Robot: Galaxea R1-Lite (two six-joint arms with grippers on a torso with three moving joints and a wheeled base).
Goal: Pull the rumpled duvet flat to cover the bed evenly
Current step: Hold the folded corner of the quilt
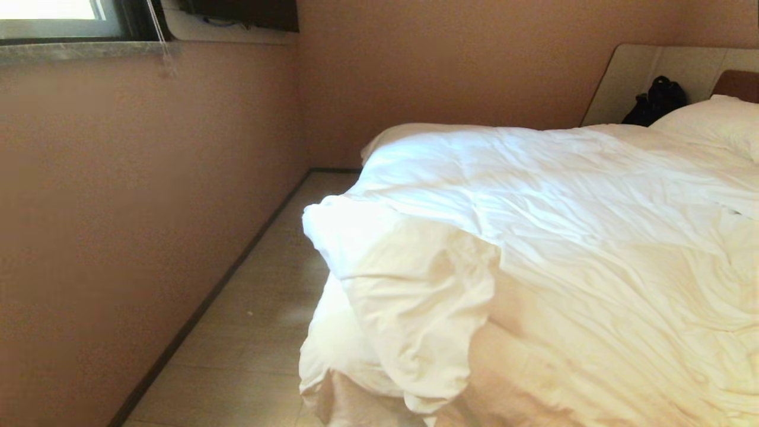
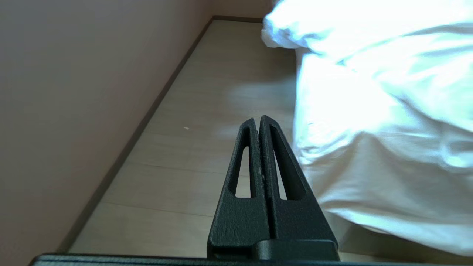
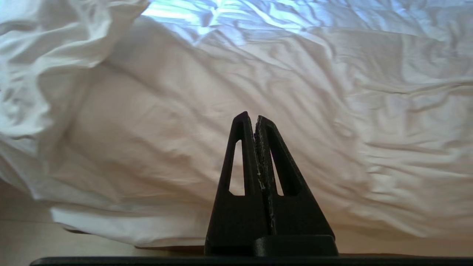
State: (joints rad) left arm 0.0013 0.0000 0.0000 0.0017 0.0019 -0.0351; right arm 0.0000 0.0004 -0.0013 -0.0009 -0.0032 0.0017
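The white puffy duvet (image 1: 563, 237) lies rumpled over the bed, bunched in a thick fold at the near left corner (image 1: 409, 296) and hanging down over the edge. The brown headboard (image 1: 738, 85) shows at the far right. Neither arm appears in the head view. My left gripper (image 2: 258, 119) is shut and empty, pointing along the floor beside the hanging duvet (image 2: 369, 122). Facing the wrinkled duvet (image 3: 295, 92) from close by, my right gripper (image 3: 250, 116) is shut, holding nothing and apart from the cloth.
A pinkish wall (image 1: 118, 225) runs along the left, leaving a strip of pale wooden floor (image 1: 255, 320) between it and the bed. A white pillow (image 1: 711, 121) and a black bag (image 1: 655, 101) lie by the headboard. A window sill (image 1: 71, 50) is high on the left.
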